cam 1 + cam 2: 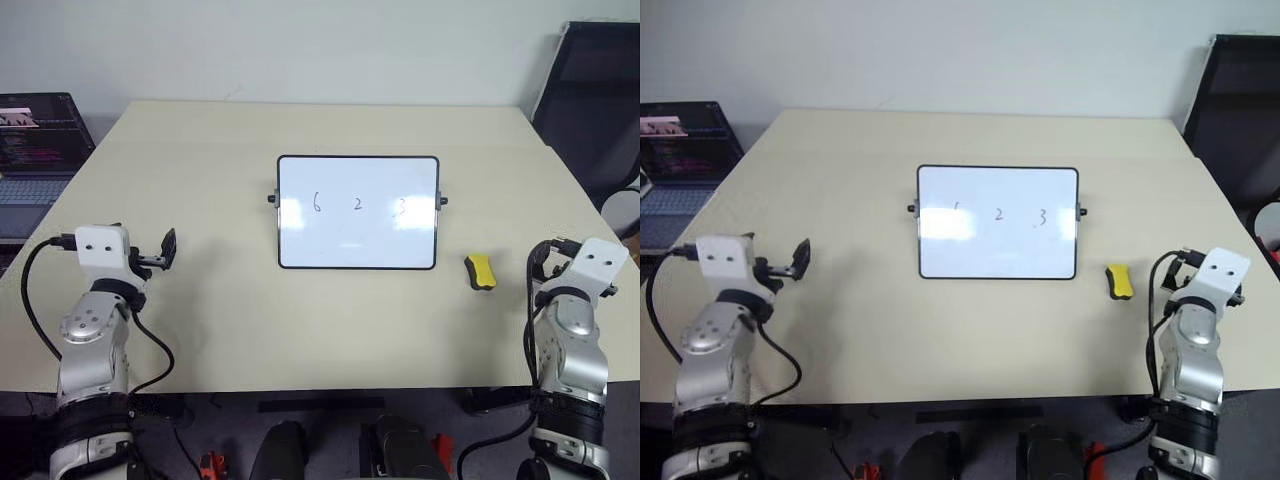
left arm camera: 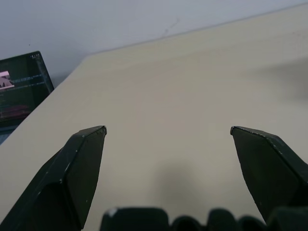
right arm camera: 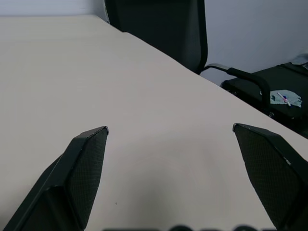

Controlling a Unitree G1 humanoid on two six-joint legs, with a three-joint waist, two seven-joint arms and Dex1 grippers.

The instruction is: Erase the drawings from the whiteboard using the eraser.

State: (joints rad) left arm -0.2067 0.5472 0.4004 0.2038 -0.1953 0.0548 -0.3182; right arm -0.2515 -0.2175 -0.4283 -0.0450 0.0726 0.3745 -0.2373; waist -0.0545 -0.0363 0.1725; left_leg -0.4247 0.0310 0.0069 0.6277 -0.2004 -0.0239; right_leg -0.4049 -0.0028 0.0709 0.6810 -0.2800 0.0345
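Observation:
The whiteboard stands in the middle of the beige table, with a thin black frame and small knobs on its sides. The drawings are faint dark digits in a row: "6", "2" and "3". To the board's right, near its lower corner, lies the yellow eraser, untouched. My left gripper hovers over bare table well left of the board, open and empty. My right gripper is open and empty too, a short way right of the eraser near the table's right edge.
An open laptop sits off the table's left side. A black chair stands past the far right corner. The table's front edge runs beneath both arms.

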